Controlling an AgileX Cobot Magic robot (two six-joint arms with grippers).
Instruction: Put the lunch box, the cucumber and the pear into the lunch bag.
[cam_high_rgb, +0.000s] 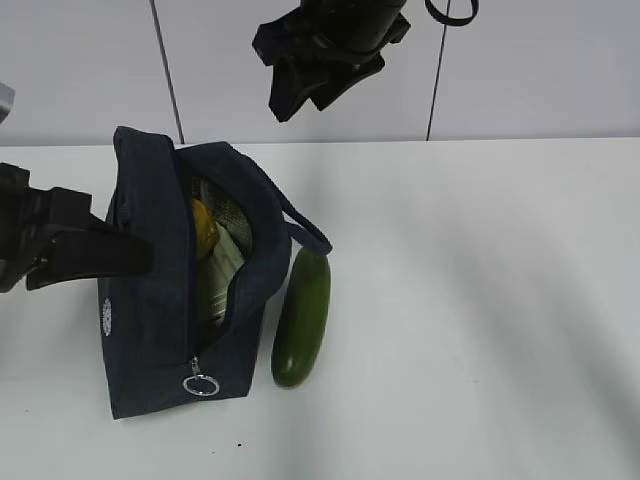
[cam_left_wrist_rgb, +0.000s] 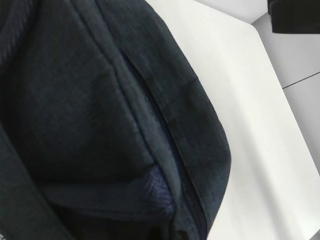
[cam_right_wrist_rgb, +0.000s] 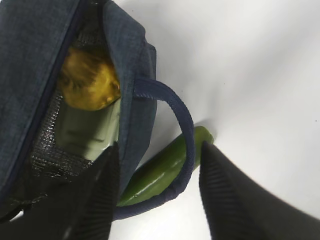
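The navy lunch bag (cam_high_rgb: 150, 330) stands open on the white table. Inside it lie the yellow pear (cam_high_rgb: 204, 225) and the pale green lid of the lunch box (cam_high_rgb: 225, 265). The cucumber (cam_high_rgb: 302, 318) lies on the table against the bag's right side, under the loop handle (cam_right_wrist_rgb: 182, 110). My left gripper (cam_high_rgb: 140, 255) is shut on the bag's left wall; in the left wrist view mostly bag fabric (cam_left_wrist_rgb: 100, 100) shows. My right gripper (cam_high_rgb: 300, 95) hangs high over the bag, open and empty. In its wrist view the right gripper (cam_right_wrist_rgb: 159, 146) frames the cucumber (cam_right_wrist_rgb: 160, 172), with pear (cam_right_wrist_rgb: 90, 80) and lunch box (cam_right_wrist_rgb: 90, 132) to the left.
The silver ring pull (cam_high_rgb: 201, 384) hangs at the bag's near end. White table (cam_high_rgb: 480, 300) stretches to the right of the cucumber, and a pale wall rises behind it.
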